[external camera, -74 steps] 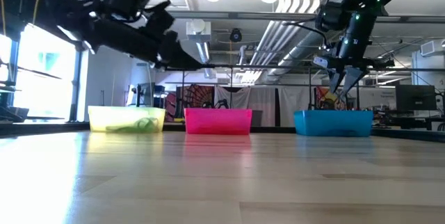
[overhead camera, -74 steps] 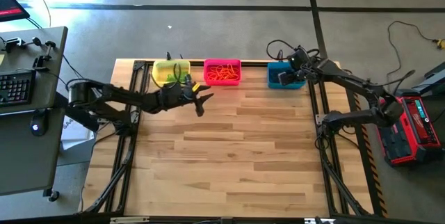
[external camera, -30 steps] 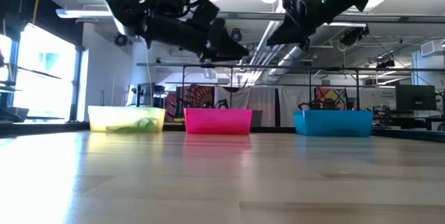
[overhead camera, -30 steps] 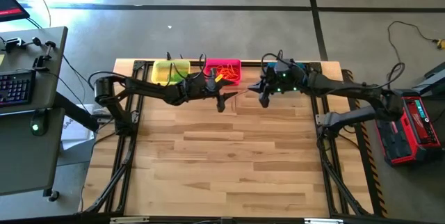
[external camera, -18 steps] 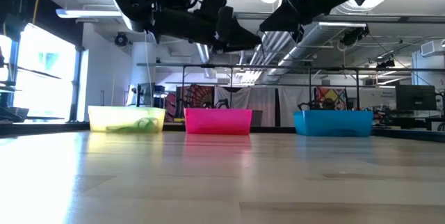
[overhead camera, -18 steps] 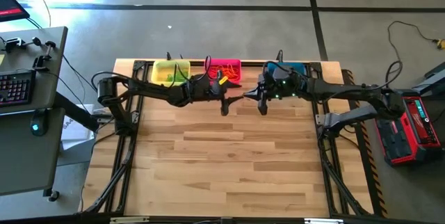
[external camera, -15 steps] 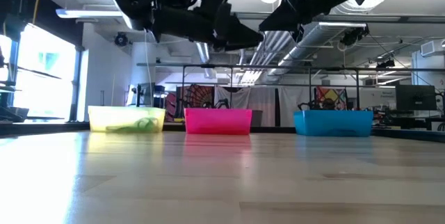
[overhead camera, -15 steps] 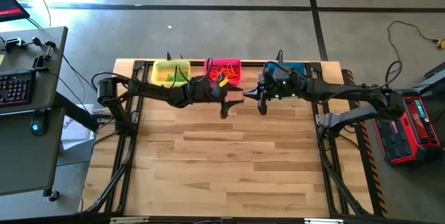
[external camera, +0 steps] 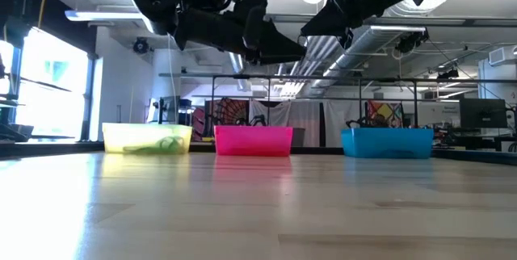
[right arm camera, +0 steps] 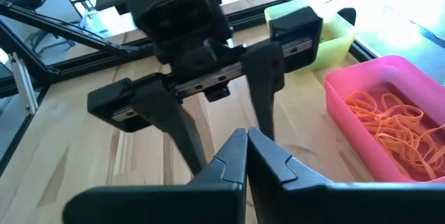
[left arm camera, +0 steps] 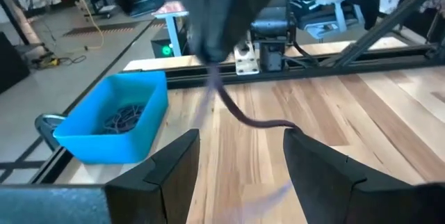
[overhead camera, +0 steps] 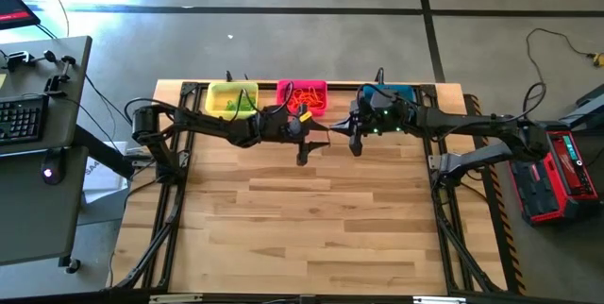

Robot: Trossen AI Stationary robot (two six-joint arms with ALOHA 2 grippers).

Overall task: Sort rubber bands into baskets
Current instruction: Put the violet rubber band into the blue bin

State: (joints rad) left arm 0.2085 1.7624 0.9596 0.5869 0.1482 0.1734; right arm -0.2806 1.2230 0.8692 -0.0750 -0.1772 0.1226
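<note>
Left gripper: the left gripper [overhead camera: 303, 149] is held above the worktop [overhead camera: 311, 219] just in front of the pink basket [overhead camera: 302, 97], fingers part open; in the left wrist view a dark rubber band [left arm camera: 240, 113] is seen dangling between them from the right gripper's tip.
Right gripper: the right gripper [overhead camera: 355, 139] is pinched shut on the dark rubber band, tip to tip with the left gripper near the middle of the far edge.
Change: both arms have been brought in from the yellow basket [overhead camera: 231, 99] and the blue basket [overhead camera: 389, 97] to meet midway; meanwhile the left fingers have opened a little wider.
Meaning: a handover of the band is judged to be under way, not yet completed.
Baskets: three are lined along the far edge; green bands lie in the yellow one, orange bands [right arm camera: 386, 123] in the pink, dark bands [left arm camera: 124, 118] in the blue.
Earlier: nothing in the baskets appears altered; only the arms have shifted.
</note>
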